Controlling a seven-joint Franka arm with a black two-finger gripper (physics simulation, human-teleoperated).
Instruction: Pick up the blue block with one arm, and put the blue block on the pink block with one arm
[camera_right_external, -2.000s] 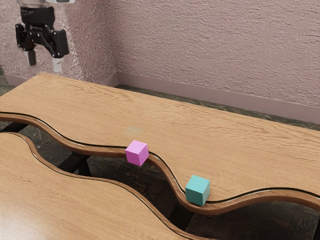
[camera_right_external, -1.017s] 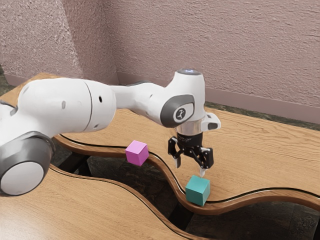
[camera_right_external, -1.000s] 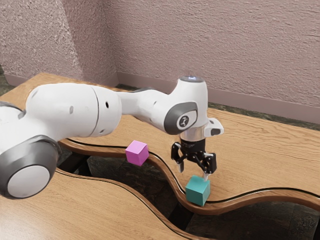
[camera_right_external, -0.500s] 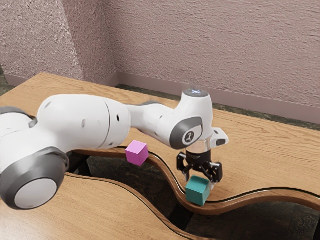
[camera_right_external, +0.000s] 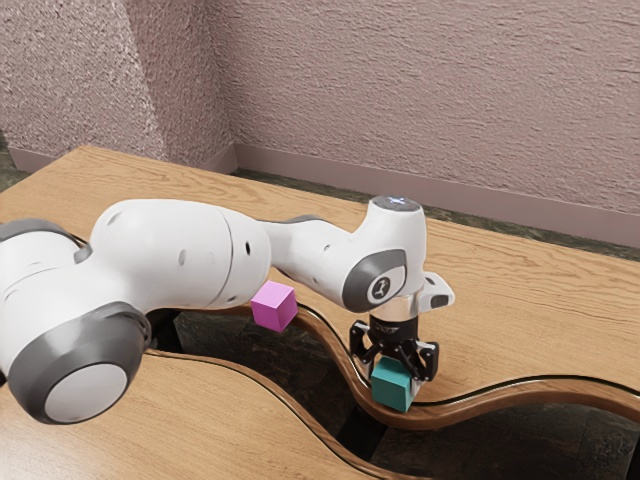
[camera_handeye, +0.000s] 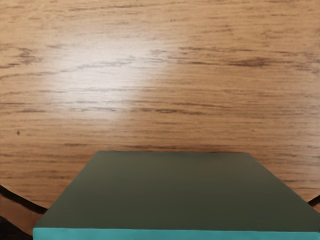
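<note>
Our hand (camera_right_external: 393, 362) hangs straight down from the white arm (camera_right_external: 300, 250), low over the wavy front edge of the tabletop (camera_right_external: 520, 300). The blue block (camera_right_external: 394, 388), closer to teal in this light, sits directly beneath the hand, its upper part between the two black fingers (camera_right_external: 431, 362). The fingers stand wide, one on each side of the block. As far as we can see from the exterior view, a little space is left on both sides, so the hand is spread around the block and not clamped on it. The block rests flat on the wood, right at the tabletop's curved, dark-lined rim.

From the wrist view, the blue block (camera_handeye: 175, 195) lies just under the hand. One side face is in shadow and looks dark grey-green, with a thin bright teal strip of the top face along the edge closest to the camera. Beyond the block we see bare wood grain of the tabletop (camera_handeye: 150, 75) with a pale sheen on it, and the dark rim line shows on either side of the block.

The pink block (camera_right_external: 273, 305) sits away from the hand, toward the exterior view's left, close under the arm's forearm and on the same wavy rim. It is apart from the blue block, with nothing on top of it.
</note>
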